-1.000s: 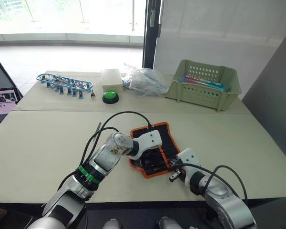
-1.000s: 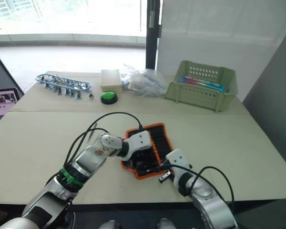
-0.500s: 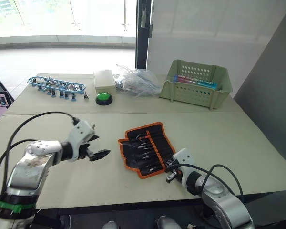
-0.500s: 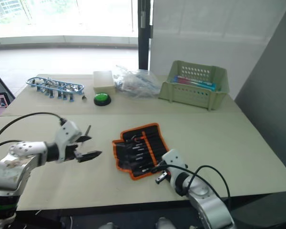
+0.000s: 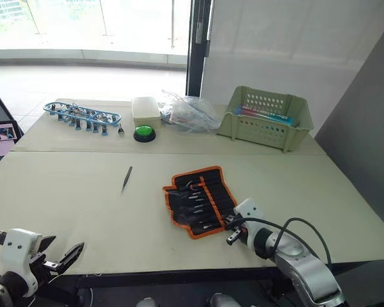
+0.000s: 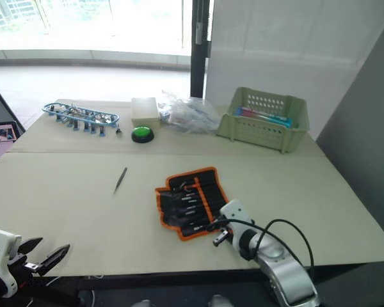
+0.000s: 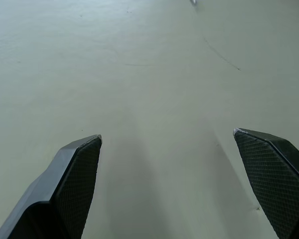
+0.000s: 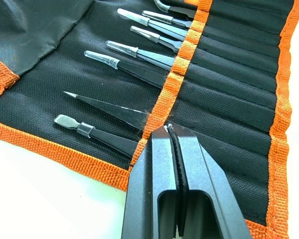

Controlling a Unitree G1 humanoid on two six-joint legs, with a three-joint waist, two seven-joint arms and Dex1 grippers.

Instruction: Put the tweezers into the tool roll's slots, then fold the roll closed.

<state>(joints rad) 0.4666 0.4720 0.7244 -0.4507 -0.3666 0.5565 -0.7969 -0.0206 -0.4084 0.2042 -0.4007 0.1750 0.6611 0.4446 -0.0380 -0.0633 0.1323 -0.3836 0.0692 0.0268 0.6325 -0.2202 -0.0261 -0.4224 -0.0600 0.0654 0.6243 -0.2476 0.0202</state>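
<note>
The tool roll (image 5: 200,201) lies open and flat on the table, black with orange edging. Several tweezers (image 8: 139,64) sit in its slots (image 8: 229,99) with their tips sticking out. One loose tweezer (image 5: 127,178) lies on the bare table to the roll's left. My right gripper (image 8: 169,130) is shut, its tip on the roll's orange middle stripe at the near right side, holding nothing. Low at the table's near left edge, my left gripper (image 5: 61,259) is open and empty, its fingers (image 7: 74,179) spread wide over bare tabletop.
Along the far side stand a blue rack of clips (image 5: 82,115), a white box (image 5: 146,109), a green button (image 5: 144,133), a crumpled plastic bag (image 5: 189,114) and a green basket (image 5: 266,118). A screen (image 5: 1,135) sits off the table's left edge.
My left arm has pulled back from over the roll, across the table to the near left edge, with its gripper opening on the way. The right gripper has stayed at the roll.
</note>
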